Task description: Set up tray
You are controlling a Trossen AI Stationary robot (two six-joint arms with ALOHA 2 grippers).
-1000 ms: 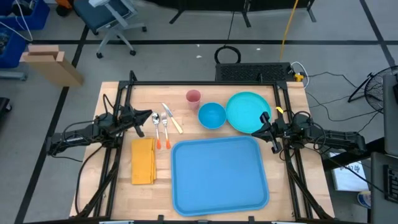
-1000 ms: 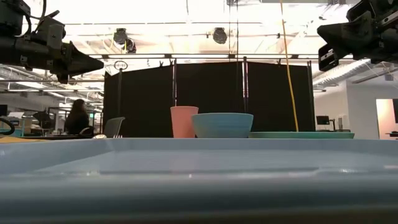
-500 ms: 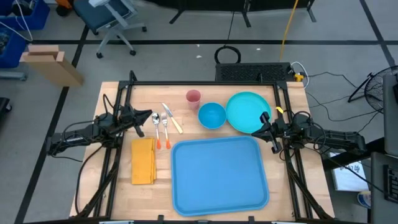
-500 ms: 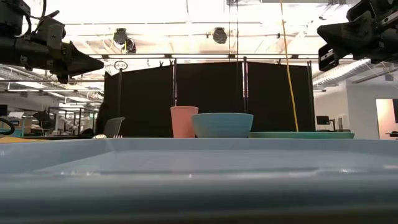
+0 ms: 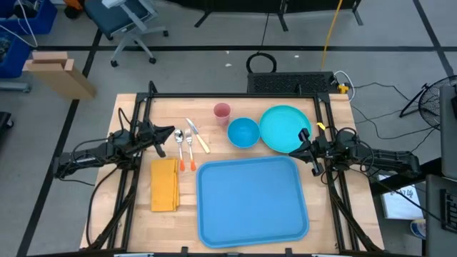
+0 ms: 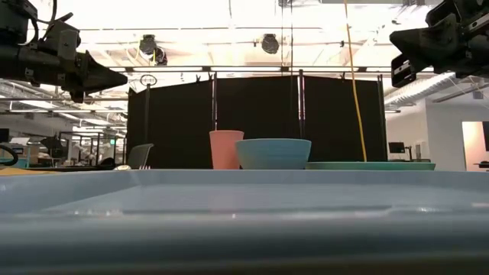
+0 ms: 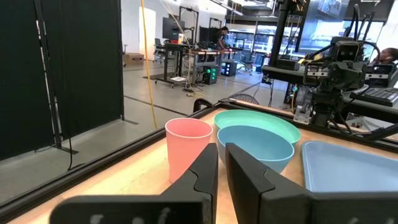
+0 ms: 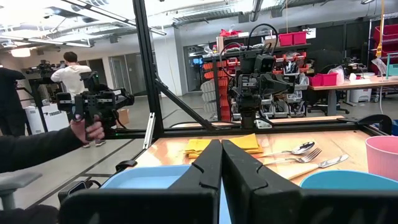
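Note:
The large blue tray (image 5: 251,200) lies flat on the table's near middle; its rim fills the low view (image 6: 244,198). Beyond it stand a teal plate (image 5: 285,128), a blue bowl (image 5: 243,133) and a pink cup (image 5: 222,111). A spoon, fork and knife (image 5: 188,143) lie left of the bowl, and a yellow folded napkin (image 5: 165,184) lies left of the tray. My left gripper (image 5: 171,133) hovers shut above the cutlery's left side. My right gripper (image 5: 303,141) hovers shut over the plate's near right edge. Both are empty.
A black frame of bars (image 5: 143,107) borders the table on the left, right and far sides. Bare wood shows along the far edge and in the near left corner. People and equipment stand in the room beyond the table.

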